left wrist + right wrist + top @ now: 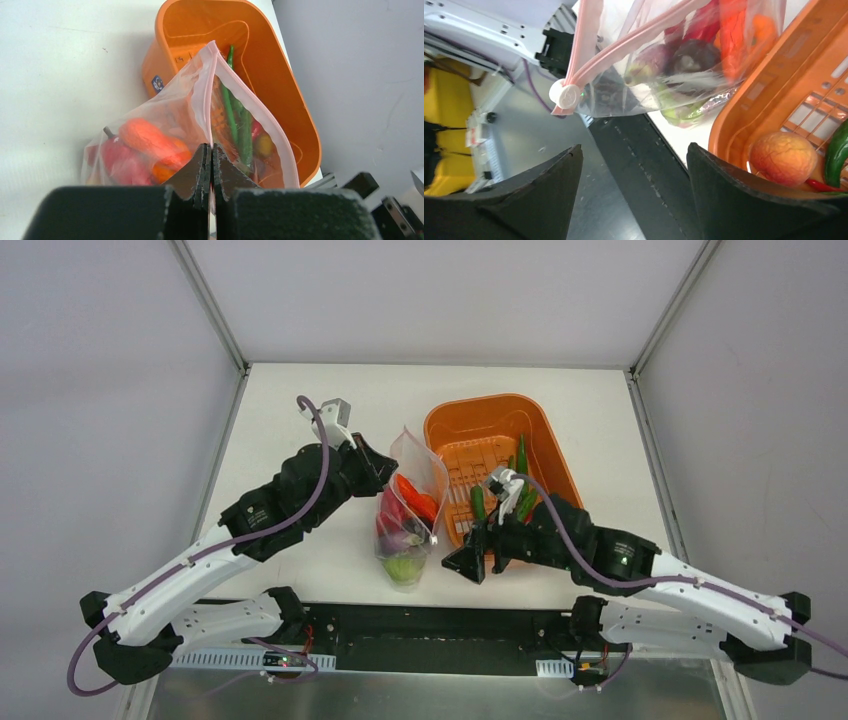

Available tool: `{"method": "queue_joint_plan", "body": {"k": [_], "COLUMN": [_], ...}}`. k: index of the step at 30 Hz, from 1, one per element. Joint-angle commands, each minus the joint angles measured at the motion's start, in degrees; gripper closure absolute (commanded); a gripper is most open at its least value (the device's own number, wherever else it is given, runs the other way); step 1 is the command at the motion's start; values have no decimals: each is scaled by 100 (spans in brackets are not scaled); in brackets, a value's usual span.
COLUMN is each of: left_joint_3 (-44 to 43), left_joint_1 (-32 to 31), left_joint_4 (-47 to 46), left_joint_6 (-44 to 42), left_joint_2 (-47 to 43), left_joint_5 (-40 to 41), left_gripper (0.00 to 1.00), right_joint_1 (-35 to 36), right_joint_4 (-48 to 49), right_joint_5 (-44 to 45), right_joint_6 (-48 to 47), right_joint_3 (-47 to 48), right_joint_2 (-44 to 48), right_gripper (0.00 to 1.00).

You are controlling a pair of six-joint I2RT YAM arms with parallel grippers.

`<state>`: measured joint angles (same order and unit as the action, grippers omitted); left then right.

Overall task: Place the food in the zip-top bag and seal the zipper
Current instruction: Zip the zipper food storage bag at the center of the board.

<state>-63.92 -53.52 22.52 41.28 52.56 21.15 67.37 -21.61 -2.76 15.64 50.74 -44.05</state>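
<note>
Left gripper [210, 150] pinches shut on the left lip of the zip-top bag [165, 120], with food [150, 142] inside. Right gripper [634, 149], jaws wide and holding nothing, hovers just right of the bag's near end, beside the orange tub [769, 100].

Overhead and close wrist views share the bag [408, 525].

Clear crinkly plastic zip-top bag [165, 120], glossy orange plastic tub [280, 65], matt white table [60, 60].
</note>
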Motion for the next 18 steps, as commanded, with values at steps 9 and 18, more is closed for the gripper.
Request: {"method": "queue_joint_plan", "body": {"k": [9,18], "left_joint_3": [467,673], "left_joint_1": [58,48], "left_joint_4": [-675,-771], "left_joint_6": [255,354], "left_joint_2": [-427,-564], "left_joint_5": [287,111], "left_gripper": [100,100], "right_joint_1": [3865,3662], "right_joint_4": [2608,4947], "right_joint_5": [6965,6603], "right_joint_6": [-1240,-2047], "right_joint_3": [-323,-1452], "right_joint_2": [-1206,-719], "right_gripper": [13,36]}}
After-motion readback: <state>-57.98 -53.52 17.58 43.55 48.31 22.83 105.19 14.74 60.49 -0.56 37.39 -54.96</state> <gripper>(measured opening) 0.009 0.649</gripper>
